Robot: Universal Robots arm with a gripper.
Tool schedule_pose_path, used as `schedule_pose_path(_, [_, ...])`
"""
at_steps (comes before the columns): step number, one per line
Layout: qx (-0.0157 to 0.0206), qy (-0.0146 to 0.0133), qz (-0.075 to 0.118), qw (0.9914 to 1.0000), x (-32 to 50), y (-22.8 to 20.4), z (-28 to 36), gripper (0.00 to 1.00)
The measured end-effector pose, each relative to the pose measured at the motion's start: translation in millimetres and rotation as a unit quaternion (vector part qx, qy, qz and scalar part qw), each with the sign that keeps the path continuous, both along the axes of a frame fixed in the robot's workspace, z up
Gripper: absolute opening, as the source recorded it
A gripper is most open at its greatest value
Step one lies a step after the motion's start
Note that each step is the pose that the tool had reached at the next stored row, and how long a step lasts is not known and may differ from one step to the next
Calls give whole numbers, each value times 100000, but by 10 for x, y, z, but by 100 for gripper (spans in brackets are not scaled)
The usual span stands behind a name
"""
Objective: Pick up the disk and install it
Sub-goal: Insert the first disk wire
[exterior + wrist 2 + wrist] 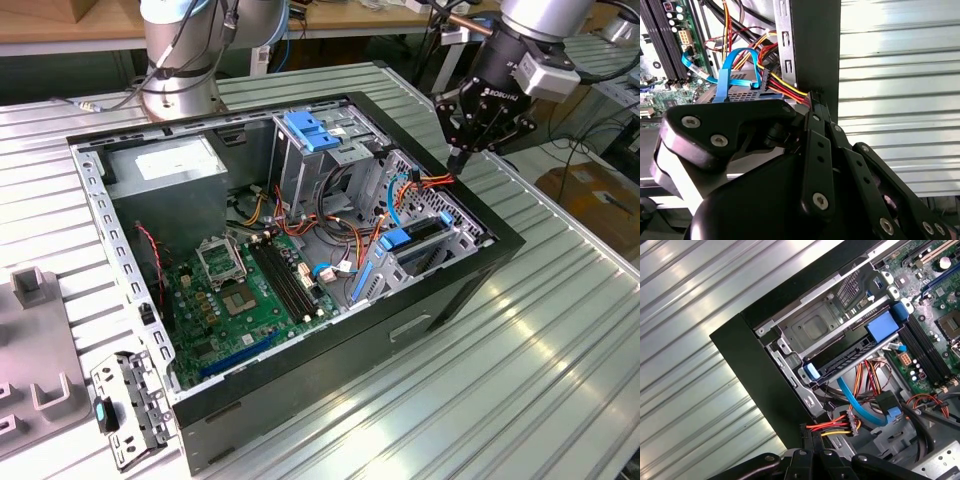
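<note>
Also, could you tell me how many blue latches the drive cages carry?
2 blue latches: one atop the tall cage, one on the lower bay; others may be hidden.

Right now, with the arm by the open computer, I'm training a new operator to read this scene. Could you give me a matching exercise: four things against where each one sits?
Things:
1. gripper
2. power supply
3. motherboard
4. blue latch

Places:
A. on top of the tall metal cage
B. flat on the floor of the case, green
C. above the case's rim, at the exterior view's right
D. grey box in the case's corner, at the exterior view's left

Pairs: 1-C, 2-D, 3-B, 4-A
</note>
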State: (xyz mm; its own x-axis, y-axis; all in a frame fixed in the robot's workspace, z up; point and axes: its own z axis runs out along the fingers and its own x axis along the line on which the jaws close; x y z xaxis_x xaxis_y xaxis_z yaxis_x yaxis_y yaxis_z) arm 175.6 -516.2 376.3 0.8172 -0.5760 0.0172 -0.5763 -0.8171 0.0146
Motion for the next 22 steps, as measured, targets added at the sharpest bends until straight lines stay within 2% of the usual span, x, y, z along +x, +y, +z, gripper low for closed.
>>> schedule_pose_path(2, [0, -114, -29, 100000, -1, 1, -6, 11])
schedule_pose_path(6, [-12, -624, -30, 99998, -1, 0, -22, 11])
schedule_pose_path(7, [-16, -773, -29, 99997, -1, 0, -23, 18])
schedule_pose_path(9, [-72, -1395, -61, 99990, -1, 0, -25, 18])
schedule_pose_path(10, [-194, -1941, -90, 99981, -2, -2, -24, 18])
schedule_pose_path(11, [-202, -2070, -90, 99978, -6, -7, -24, 19])
schedule_pose_path(12, [-198, -2100, -89, 99978, -13, -16, -24, 19])
schedule_pose_path(13, [-198, -2129, -81, 99977, -25, -31, -24, 25])
schedule_pose_path(17, [-133, -2193, 102, 99976, -67, -89, -29, 25])
schedule_pose_path(22, [-140, -2246, 356, 99974, -69, -73, -49, 25])
